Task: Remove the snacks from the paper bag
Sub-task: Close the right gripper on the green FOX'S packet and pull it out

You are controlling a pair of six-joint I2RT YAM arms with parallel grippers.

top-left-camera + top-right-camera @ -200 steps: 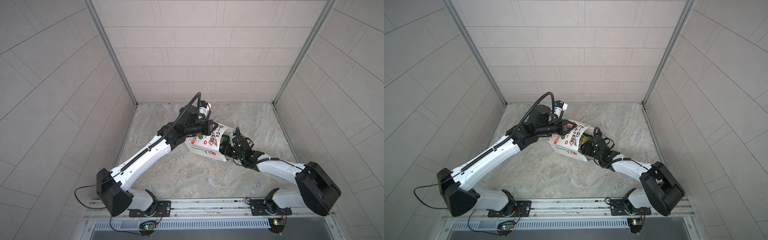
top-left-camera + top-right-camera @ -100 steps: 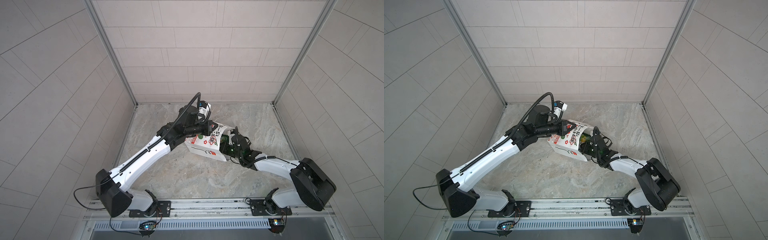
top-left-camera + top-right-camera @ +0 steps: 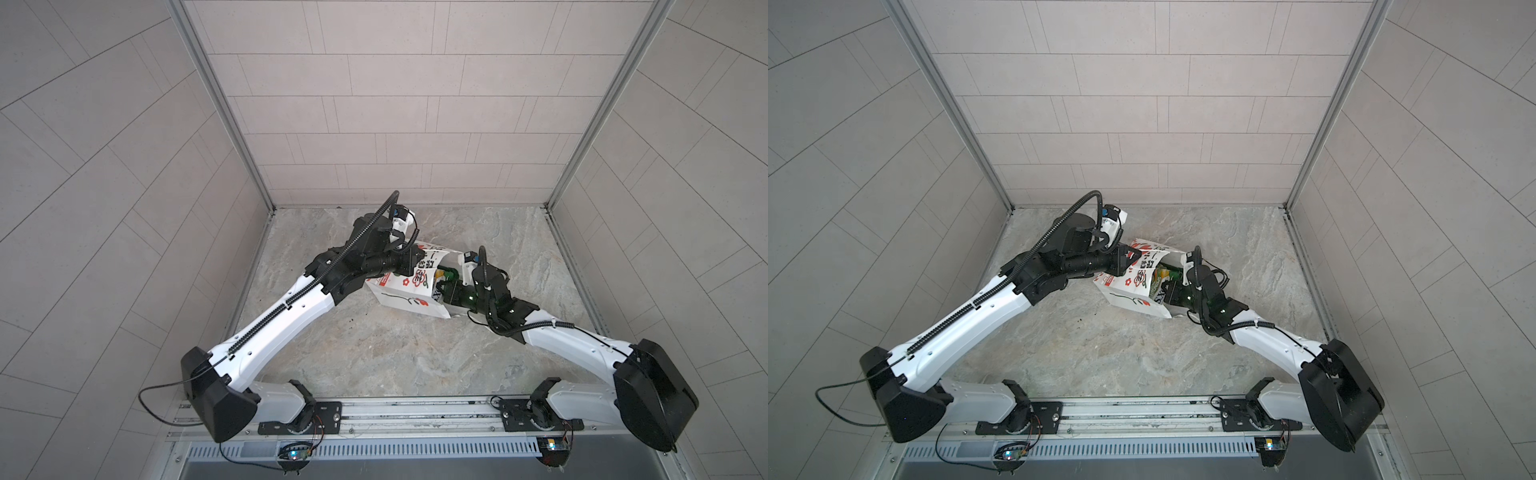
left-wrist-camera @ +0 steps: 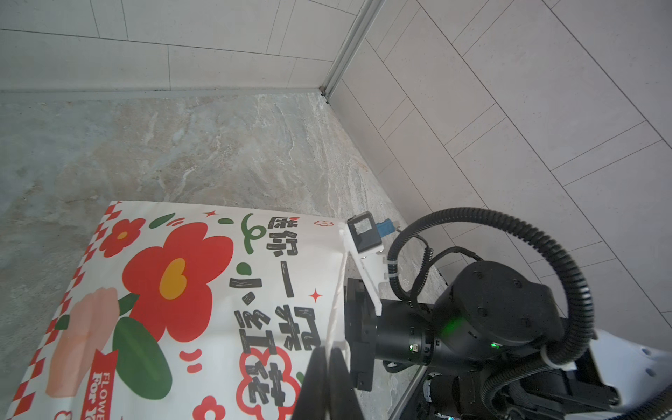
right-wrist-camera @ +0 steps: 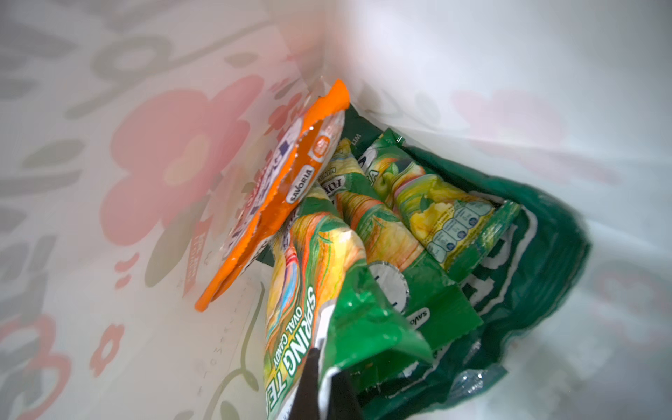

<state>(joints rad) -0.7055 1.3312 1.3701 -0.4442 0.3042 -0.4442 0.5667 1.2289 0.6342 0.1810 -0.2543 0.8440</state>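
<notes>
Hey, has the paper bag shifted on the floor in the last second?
Yes, slightly. In both top views the bag has moved a little to the left and toward the back, its near corner with it.

Pale grey tiled walls (image 3: 374, 104) enclose the left, far and right sides, metal corner posts (image 3: 222, 104) stand at the far corners, and the marbled stone floor (image 3: 395, 353) is evenly lit.

Laboratory robot cell: tiled panels (image 3: 395, 124) wall a stone-patterned floor (image 3: 395, 353) at 9, 12 and 3 o'clock; a rail (image 3: 415, 415) at 6 o'clock carries the left arm (image 3: 286, 320) and right arm (image 3: 573, 345).
</notes>
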